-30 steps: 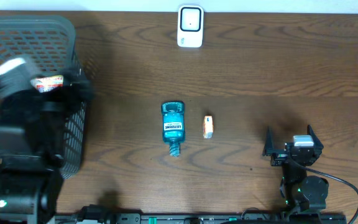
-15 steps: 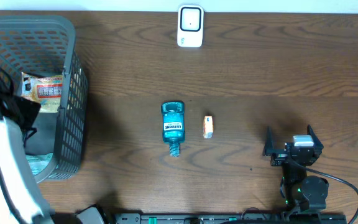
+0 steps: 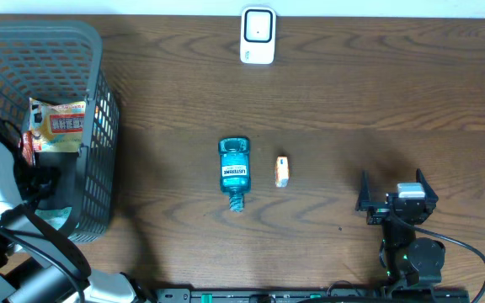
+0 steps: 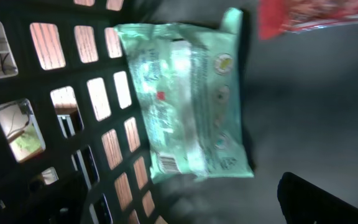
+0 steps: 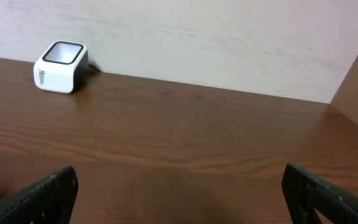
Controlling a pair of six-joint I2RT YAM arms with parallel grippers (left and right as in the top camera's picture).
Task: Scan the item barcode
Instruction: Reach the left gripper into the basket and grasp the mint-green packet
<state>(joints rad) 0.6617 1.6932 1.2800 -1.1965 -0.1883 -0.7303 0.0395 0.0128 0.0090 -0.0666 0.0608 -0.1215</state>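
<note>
Item: mint-green packet [image 4: 188, 99] lies flat on the basket [image 3: 99, 101] floor, just beneath the left gripper [image 3: 42, 179], not gripped | left gripper: jaws spread, empty | right gripper [image 3: 392, 194]: spread, empty, well apart from the packet | scanner [image 3: 258, 35]: far ahead of both, nothing presented | progress: grasp, carry and scan all left to do.

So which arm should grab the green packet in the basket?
Left. Its fingers hang inside the basket, right by the green packet. The right fingers sit far off across the table.
</note>
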